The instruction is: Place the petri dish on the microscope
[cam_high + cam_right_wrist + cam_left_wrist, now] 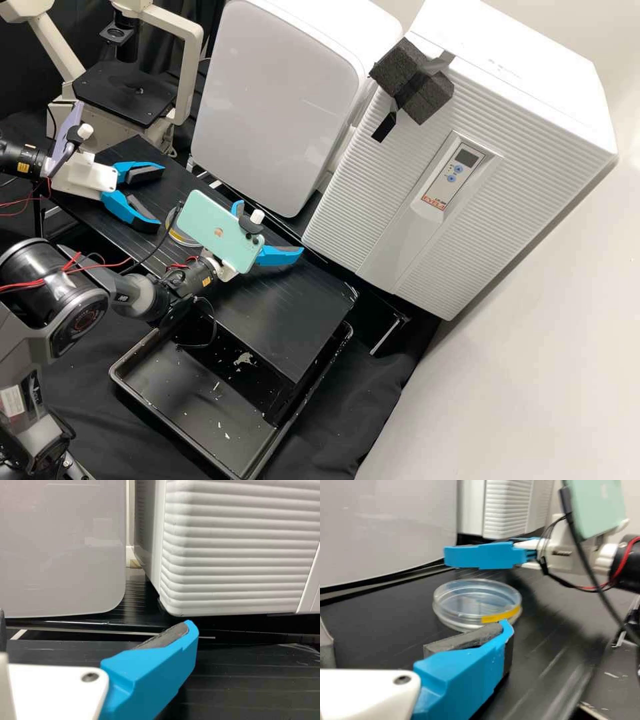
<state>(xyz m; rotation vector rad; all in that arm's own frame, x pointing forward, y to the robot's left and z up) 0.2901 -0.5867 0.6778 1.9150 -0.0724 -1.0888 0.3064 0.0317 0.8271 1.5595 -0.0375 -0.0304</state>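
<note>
Left pincer (162, 199), clear yellow-striped dish (476, 602)

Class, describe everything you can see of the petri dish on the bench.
The petri dish is round, shallow and clear, plastic or glass, with what looks like a lid over its base. A yellow strip curves along part of its side. It lies flat on the black bench, close to the open left gripper; whether a fingertip touches it, I cannot tell.
</note>
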